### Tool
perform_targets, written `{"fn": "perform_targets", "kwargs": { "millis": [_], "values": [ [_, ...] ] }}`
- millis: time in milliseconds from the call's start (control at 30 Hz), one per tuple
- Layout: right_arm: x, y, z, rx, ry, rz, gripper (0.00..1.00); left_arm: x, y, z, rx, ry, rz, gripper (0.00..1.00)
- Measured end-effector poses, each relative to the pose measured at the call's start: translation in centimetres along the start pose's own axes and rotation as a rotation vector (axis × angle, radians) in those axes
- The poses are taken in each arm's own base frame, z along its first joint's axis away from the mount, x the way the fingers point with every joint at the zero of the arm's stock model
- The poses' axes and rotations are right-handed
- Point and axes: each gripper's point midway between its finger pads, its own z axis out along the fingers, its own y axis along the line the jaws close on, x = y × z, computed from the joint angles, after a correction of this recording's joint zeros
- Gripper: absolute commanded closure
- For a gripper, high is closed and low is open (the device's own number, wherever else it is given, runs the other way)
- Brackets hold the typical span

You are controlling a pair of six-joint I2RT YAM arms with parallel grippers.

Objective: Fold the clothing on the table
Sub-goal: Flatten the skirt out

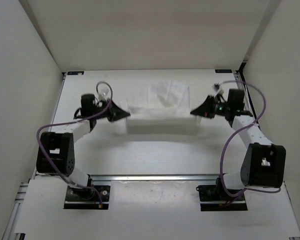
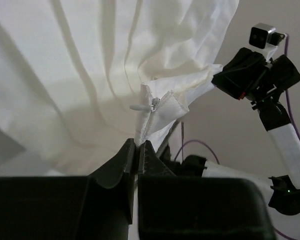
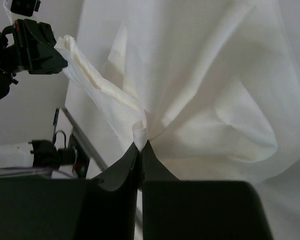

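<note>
**Both corners pinched, near edge up in the air: tips for laying this fold down clean**

The thin, wrinkled white fabric garment (image 1: 162, 107) sits toward the far middle of the flat white table with aluminium rails (image 1: 155, 155). The left black two-finger gripper (image 2: 137, 147) is closed almost all the way, with a seamed corner of the cloth nipped between its tips. The right black two-finger gripper (image 3: 140, 146) is clamped tight on a little fold at the opposite corner. So the near edge hangs stretched between them, off the surface, while the far part lies bunched on the table.

My read is that this is the carry part of a fold, with the held edge going over to meet the far one. What I'd do:

- Move both sides together, same height and same pace, so the edge doesn't skew.
- Use just enough tension to take out the sag. Those are small bites on thin fabric, and a hard tug could probably slip a corner out.
- That bunched middle looks likely to get trapped as wrinkles, so a gentle pull toward the near side first might flatten it.
- Lower onto the cloth, then let go of both corners at once.
</note>
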Motion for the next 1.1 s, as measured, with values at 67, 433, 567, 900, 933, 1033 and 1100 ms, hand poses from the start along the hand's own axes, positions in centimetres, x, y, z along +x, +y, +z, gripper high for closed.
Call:
{"fn": "perform_targets", "kwargs": {
  "millis": [67, 433, 567, 900, 933, 1033, 1100],
  "values": [
    [7.6, -3.0, 0.3, 0.053, 0.128, 0.162, 1.0, 6.1, 5.5, -0.6, -0.116, 0.074, -0.152, 1.0],
    [11.8, -2.5, -2.2, 0.147, 0.18, 0.242, 0.99, 7.5, 3.6, -1.9, -0.167, 0.094, -0.072, 1.0],
    [1.7, -2.9, -0.4, 0.253, 0.079, 0.09, 1.0, -0.8, -1.8, 0.7, -0.022, 0.031, 0.031, 1.0],
    [-8.4, 13.0, -4.7, -0.134, -0.203, -0.39, 1.0, -9.3, -14.5, -3.6, 0.386, -0.102, 0.21, 1.0],
    [-7.9, 13.4, -4.4, -0.181, -0.17, -0.41, 1.0, -9.5, -14.7, -3.8, 0.392, -0.111, 0.22, 1.0],
    [-5.4, 13.3, -2.4, -0.292, -0.038, -0.386, 0.99, -10.7, -13.8, -4.8, 0.378, -0.16, 0.201, 1.0],
    [-3.9, 11.3, -0.6, -0.247, 0.01, -0.301, 1.0, -11.2, -12.4, -5.9, 0.358, -0.174, 0.151, 1.0]
  ]
}}
